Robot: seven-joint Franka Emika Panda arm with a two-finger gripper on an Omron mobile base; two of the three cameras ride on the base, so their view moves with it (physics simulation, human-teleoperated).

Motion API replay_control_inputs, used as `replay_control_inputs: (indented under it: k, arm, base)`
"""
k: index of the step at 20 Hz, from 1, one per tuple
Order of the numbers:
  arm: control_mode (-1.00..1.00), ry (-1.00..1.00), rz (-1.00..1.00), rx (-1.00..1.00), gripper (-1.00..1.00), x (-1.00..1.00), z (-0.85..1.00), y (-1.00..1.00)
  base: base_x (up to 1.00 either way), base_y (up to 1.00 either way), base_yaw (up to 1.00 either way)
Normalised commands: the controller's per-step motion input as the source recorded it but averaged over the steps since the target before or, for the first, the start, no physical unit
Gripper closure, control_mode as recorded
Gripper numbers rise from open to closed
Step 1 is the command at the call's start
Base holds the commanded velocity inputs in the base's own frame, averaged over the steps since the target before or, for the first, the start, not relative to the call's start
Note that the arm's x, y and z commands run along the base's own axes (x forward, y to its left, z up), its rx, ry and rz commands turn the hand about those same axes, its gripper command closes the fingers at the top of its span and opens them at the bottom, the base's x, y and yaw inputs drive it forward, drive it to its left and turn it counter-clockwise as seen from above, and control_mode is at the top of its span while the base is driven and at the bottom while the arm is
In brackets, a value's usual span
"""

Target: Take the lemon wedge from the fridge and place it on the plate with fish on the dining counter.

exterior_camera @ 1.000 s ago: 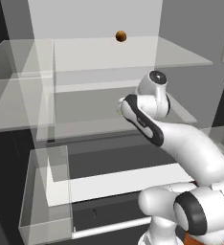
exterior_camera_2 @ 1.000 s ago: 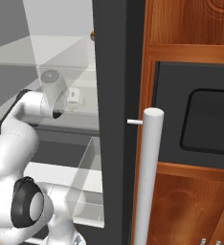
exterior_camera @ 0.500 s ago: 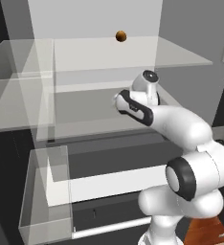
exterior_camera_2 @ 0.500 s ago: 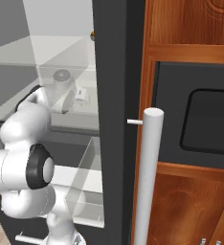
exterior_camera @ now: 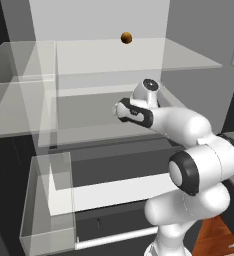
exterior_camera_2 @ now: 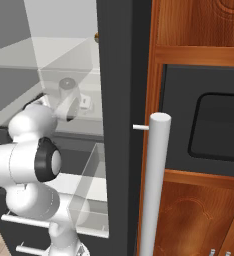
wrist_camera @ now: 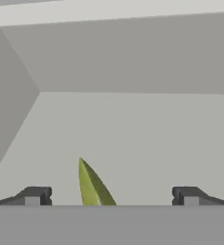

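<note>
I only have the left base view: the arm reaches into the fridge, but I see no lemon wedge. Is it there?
Observer: Yes. In the hand view the lemon wedge, yellow-green and pointed, stands on the pale shelf.
Operator: Is it lined up with the gripper?
Observer: It sits between the fingertips of the gripper, nearer the one on the view's left.
Operator: Closed on it?
Observer: No, the fingertips stand wide apart, clear of the wedge.

Flat even rendered light, soft faint shadows, sharp focus, no glare
</note>
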Motion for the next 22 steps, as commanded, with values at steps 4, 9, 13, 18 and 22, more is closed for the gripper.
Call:
replay_control_inputs:
  k: [4, 9, 13, 18, 22]
  arm:
    - [-1.00, 0.02, 0.00, 0.00, -1.00, 0.15, -0.36, 0.06]
    - [-1.00, 0.02, 0.00, 0.00, 1.00, 0.04, -0.39, 0.14]
    - [-1.00, 0.00, 0.00, 0.00, 1.00, -0.54, -0.88, 0.25]
    - [-1.00, -0.07, 0.00, 0.01, 1.00, -1.00, -0.81, 0.28]
    - [-1.00, -0.13, 0.00, 0.08, 1.00, -1.00, -0.14, 0.15]
  base:
    - [0.00, 0.00, 0.00]
    - [0.00, 0.00, 0.00]
    - [0.00, 0.00, 0.00]
    - [0.00, 0.00, 0.00]
    - [0.00, 0.00, 0.00]
